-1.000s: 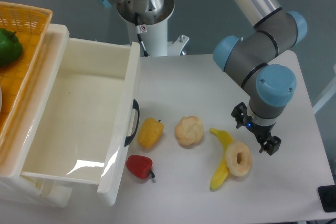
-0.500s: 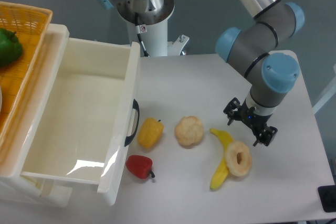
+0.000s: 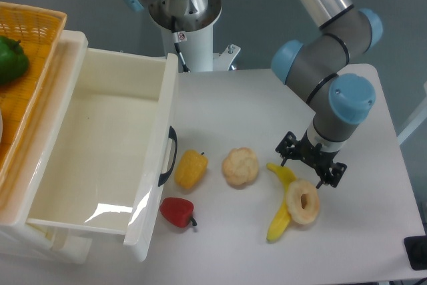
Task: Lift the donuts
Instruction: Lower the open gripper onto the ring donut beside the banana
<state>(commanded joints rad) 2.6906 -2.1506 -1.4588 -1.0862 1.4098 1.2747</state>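
The pale tan ring donut (image 3: 303, 202) lies on the white table, resting against the yellow banana (image 3: 281, 203), right of centre near the front. My gripper (image 3: 311, 162) hangs just above and behind the donut, its two dark fingers spread wide, one near the banana's top end and one to the right. It holds nothing and does not touch the donut.
A lumpy beige pastry (image 3: 240, 165) sits left of the banana. A yellow pepper (image 3: 190, 169) and a red pepper (image 3: 177, 212) lie by the open white drawer (image 3: 143, 191). A wicker basket (image 3: 33, 38) with a green pepper stands at the far left.
The gripper has moved left and turned at the wrist, from right of the donut to above its far edge. The donut and other items have not moved.
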